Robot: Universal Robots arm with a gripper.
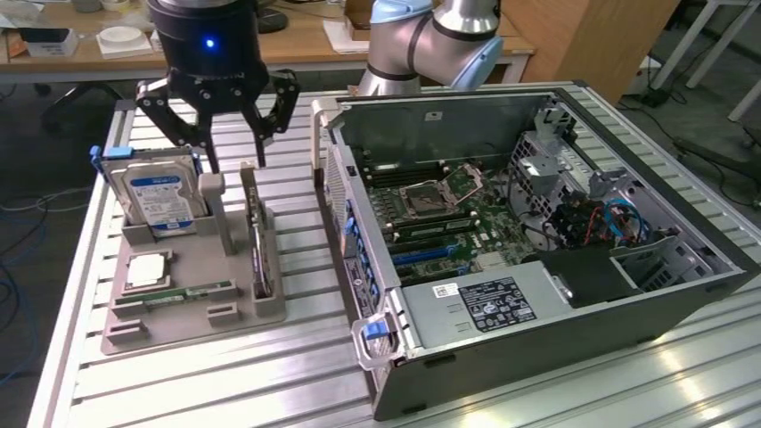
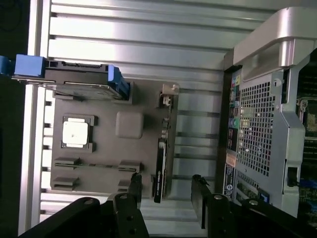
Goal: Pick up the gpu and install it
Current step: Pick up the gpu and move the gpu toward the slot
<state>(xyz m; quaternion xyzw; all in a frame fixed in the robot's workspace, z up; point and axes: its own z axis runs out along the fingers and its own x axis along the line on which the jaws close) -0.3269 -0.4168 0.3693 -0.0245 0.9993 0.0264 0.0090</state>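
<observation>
The gpu (image 1: 258,241) is a slim dark card standing on edge in a slot of the grey holder (image 1: 191,312) on the table, to the exterior view's left of the open computer case (image 1: 535,223). My gripper (image 1: 234,163) hangs open above the far end of the card, with nothing between its fingers. In the wrist view the gpu (image 2: 161,158) runs edge-on between the two black fingertips (image 2: 134,186), and the gripper (image 2: 166,191) straddles its line without touching it. The motherboard (image 1: 440,209) lies exposed inside the case.
The holder also carries a silver hard drive (image 1: 160,196) with a blue-white label, upright beside the gripper, a processor chip (image 1: 149,267) and a green memory stick (image 1: 178,292). The case's side wall (image 2: 267,124) stands close to the gpu. Desks with clutter stand behind the table.
</observation>
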